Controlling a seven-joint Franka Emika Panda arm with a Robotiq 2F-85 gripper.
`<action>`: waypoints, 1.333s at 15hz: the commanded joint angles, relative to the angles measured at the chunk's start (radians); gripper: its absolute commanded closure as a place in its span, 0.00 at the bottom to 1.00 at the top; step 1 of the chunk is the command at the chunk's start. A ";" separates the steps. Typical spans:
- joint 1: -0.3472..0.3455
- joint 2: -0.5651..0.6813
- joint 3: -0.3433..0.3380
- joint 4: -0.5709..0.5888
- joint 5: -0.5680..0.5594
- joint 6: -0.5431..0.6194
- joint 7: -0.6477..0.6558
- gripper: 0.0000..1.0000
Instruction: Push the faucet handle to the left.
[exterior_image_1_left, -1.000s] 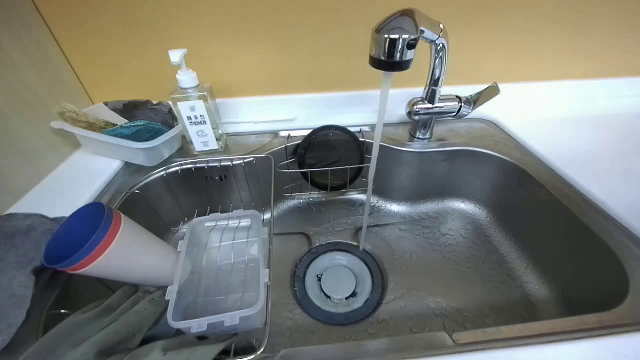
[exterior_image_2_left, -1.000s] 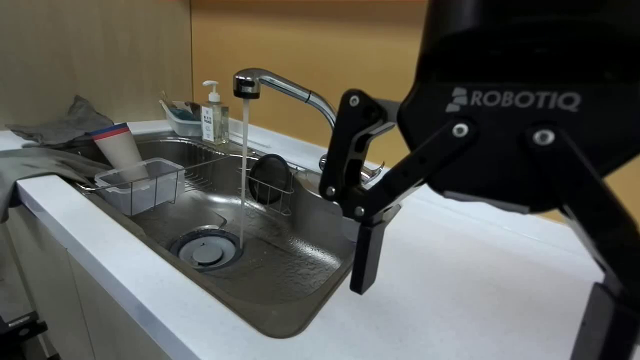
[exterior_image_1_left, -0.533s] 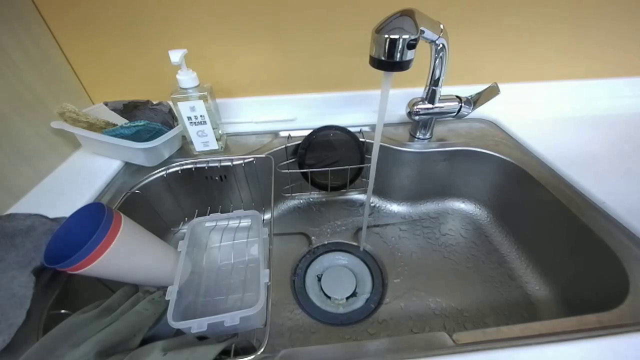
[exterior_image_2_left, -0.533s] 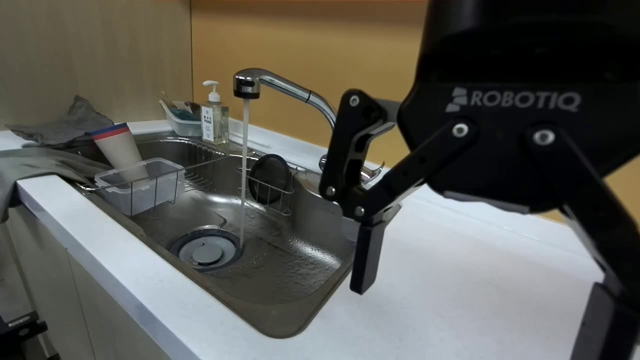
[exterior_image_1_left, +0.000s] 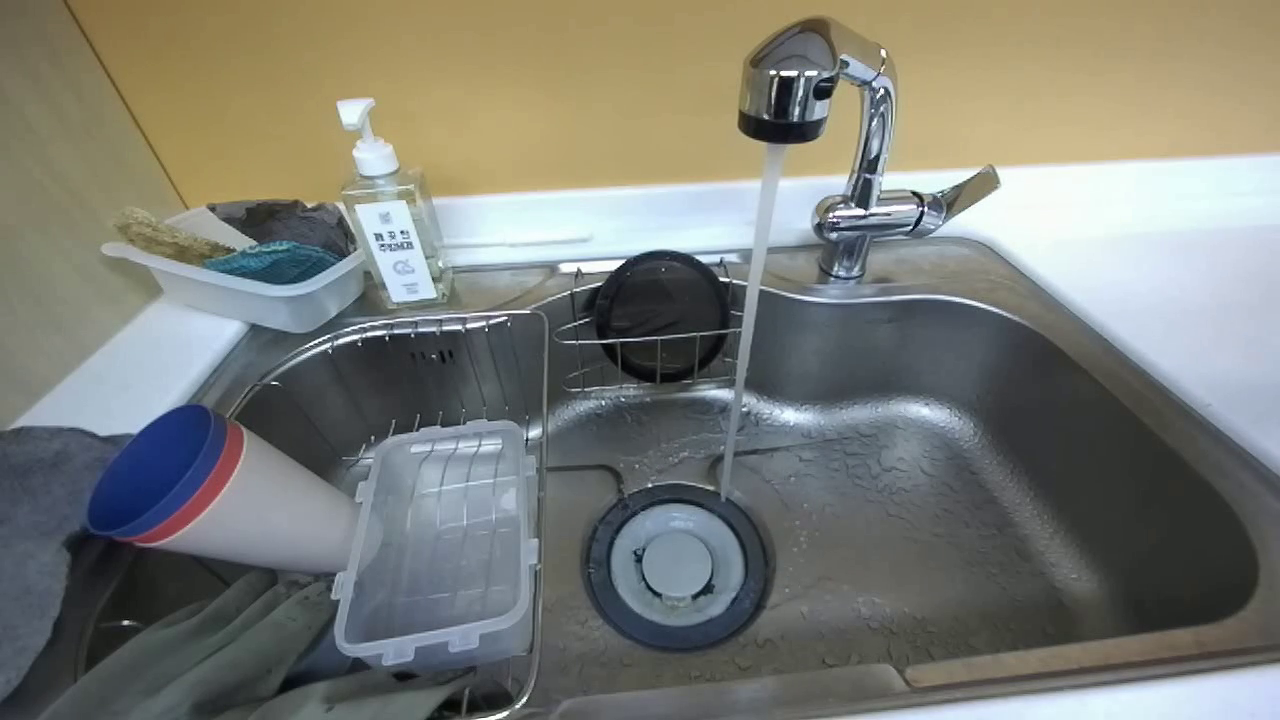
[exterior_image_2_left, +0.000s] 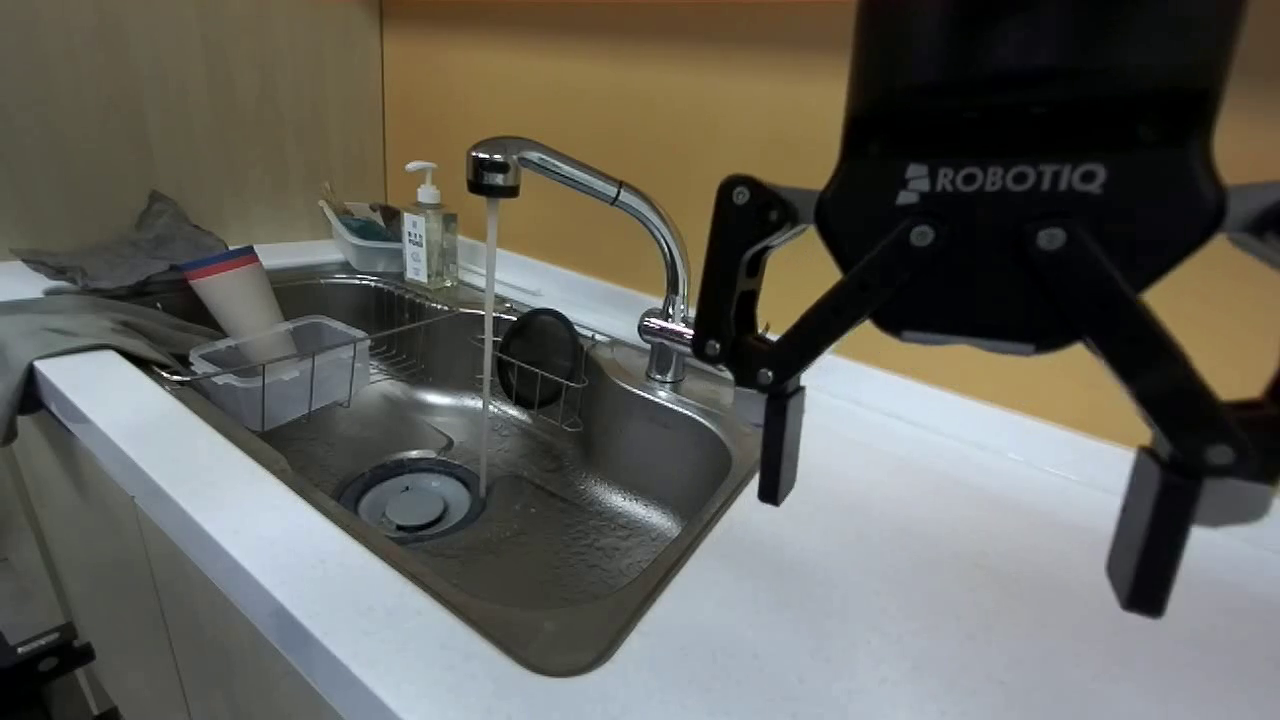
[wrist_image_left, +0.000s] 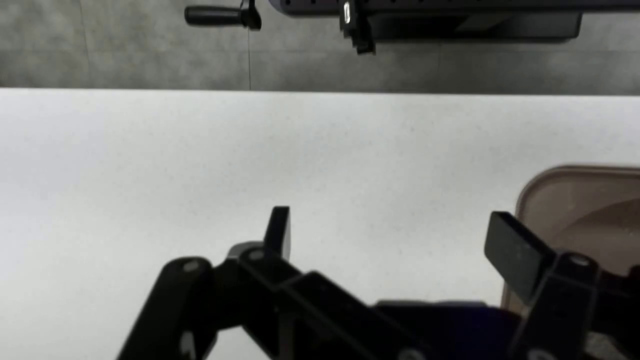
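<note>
Two black fingers (exterior_image_2_left: 781, 447) of the Robotiq gripper (exterior_image_2_left: 958, 550) were spread wide apart and held nothing. They hung over the white countertop (exterior_image_2_left: 900, 640), at three o'clock from the drain cover (exterior_image_2_left: 413, 507) in an exterior view.

The chrome faucet handle (exterior_image_1_left: 968, 193) was at one o'clock from the drain cover in an exterior view, its flat tip pointing to two o'clock. Nothing touched it, so I guessed the push was not done yet. It looked like hard, stiff metal, joined to the faucet (exterior_image_1_left: 873, 150), so there was no weight to lift and little to break. A gentle shove seemed enough, but shiny chrome could be slippery. The best spot looked to be the wide tip, pushed with the side of one finger and no pinch. Near the joint it would likely be harder to move.

Water (exterior_image_1_left: 749, 330) ran from the spray head (exterior_image_1_left: 785, 95) to the drain cover's edge. At twelve o'clock from there, a wire basket (exterior_image_1_left: 620, 387) held a round black disc (exterior_image_1_left: 662, 310). At eleven stood a clear pump bottle (exterior_image_1_left: 405, 245); I could not tell how full. At ten, a white tub (exterior_image_1_left: 290, 305) held a blue scrubber (exterior_image_1_left: 278, 262) and a fuzzy tan scrubber (exterior_image_1_left: 170, 238). At nine, a clear plastic box (exterior_image_1_left: 435, 590) sat in a wire dish rack (exterior_image_1_left: 546, 360), and the low end of some nested cups (exterior_image_1_left: 290, 505) looked tucked into it.
</note>
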 joint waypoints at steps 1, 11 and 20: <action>0.029 0.076 0.031 0.044 -0.020 0.154 0.038 0.00; 0.037 0.242 0.103 0.138 -0.022 0.549 0.054 0.00; 0.207 0.347 0.018 0.155 0.270 0.743 -0.174 0.00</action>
